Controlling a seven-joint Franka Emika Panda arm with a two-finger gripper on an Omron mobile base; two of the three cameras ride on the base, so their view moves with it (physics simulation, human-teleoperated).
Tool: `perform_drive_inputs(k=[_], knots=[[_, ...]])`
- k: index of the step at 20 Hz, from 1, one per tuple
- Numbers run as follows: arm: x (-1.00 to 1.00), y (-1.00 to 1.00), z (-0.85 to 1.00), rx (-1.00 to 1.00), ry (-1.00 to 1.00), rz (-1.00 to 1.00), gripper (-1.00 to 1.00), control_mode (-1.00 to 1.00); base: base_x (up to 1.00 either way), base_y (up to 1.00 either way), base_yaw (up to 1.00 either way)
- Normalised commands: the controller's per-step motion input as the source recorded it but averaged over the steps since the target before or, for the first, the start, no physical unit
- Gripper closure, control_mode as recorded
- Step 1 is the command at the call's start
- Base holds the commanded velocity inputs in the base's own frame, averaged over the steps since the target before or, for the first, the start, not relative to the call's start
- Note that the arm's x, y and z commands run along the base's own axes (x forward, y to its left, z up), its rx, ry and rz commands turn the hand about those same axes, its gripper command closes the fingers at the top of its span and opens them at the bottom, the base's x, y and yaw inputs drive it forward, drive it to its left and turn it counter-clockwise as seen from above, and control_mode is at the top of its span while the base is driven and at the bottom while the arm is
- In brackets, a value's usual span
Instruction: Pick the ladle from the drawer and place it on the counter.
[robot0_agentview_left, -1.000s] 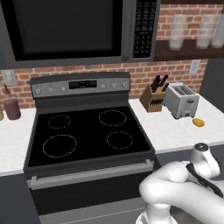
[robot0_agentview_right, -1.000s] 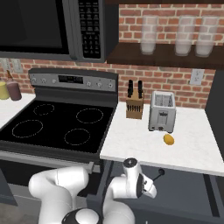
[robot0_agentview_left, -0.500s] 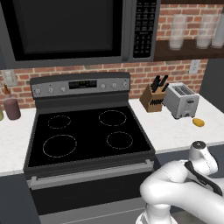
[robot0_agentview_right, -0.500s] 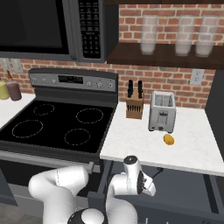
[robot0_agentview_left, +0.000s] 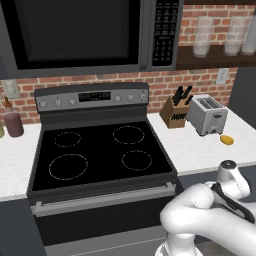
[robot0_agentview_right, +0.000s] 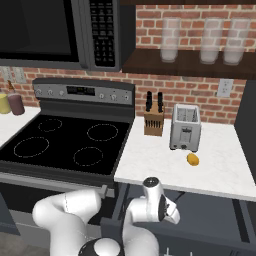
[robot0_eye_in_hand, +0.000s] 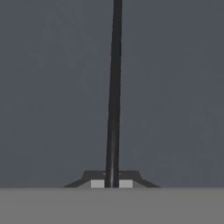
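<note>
Gripper fingertips are seen clenched on a thin dark rod, seemingly the ladle handle, running straight ahead of them over a flat grey surface.

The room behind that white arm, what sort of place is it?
A home-style kitchen, rendered rather than real: a black glass stovetop under a microwave, with a toaster and knife block on the white counter.
</note>
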Motion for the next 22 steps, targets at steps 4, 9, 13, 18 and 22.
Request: perform_drive_inputs(k=[4,9,13,18,22], knots=[[-0.09,-0.17,0.13,0.0,0.0,-0.02,1.0,-1.0,0.0,0.0,0.0],[-0.28,-0.29,0.23,0.0,0.0,-0.02,1.0,-1.0,0.0,0.0,0.0],[-0.09,-0.31,0.38,0.0,0.06,-0.01,1.0,-1.0,0.0,0.0,0.0],[-0.09,-0.22,0.57,0.0,0.11,0.0,1.0,-1.0,0.0,0.0,0.0],[-0.65,-0.26,0.39,0.02,0.03,0.0,1.0,-1.0,0.0,0.0,0.0]])
